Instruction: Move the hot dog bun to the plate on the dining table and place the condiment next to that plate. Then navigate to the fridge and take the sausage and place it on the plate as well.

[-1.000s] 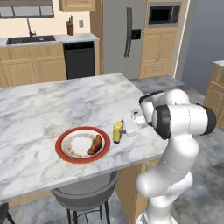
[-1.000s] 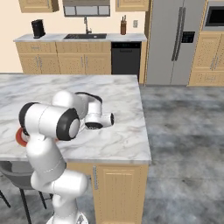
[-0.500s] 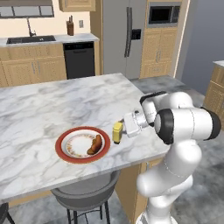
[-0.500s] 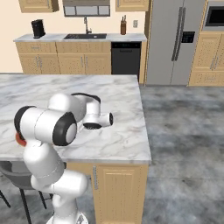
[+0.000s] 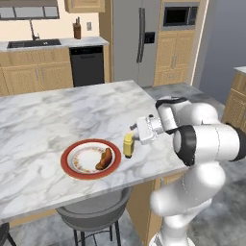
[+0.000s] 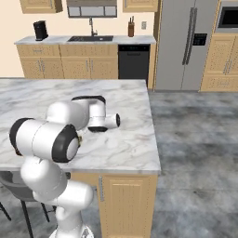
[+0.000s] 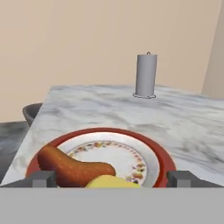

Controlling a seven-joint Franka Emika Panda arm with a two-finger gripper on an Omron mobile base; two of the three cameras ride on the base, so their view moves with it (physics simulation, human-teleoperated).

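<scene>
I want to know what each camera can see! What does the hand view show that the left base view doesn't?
Hand view alone: a grey paper towel roll standing far back on the marble table.

Left base view alone: the fridge, the sink counter, and the open tool just beside the yellow condiment bottle.

Both: the red-rimmed plate holding the hot dog bun, with that bottle next to it.

You are looking at a white arm (image 5: 206, 144) built of rounded, glossy segments. Dark bands ring its joints, the widest at the big elbow-like joint. A black collar edges the wrist link. The hand (image 5: 146, 130) is a boxy pale-grey block. The fingertips (image 7: 43, 179) are small, squared and grey-dark. You may note no cables or markings, though the render is too coarse to be sure.
</scene>
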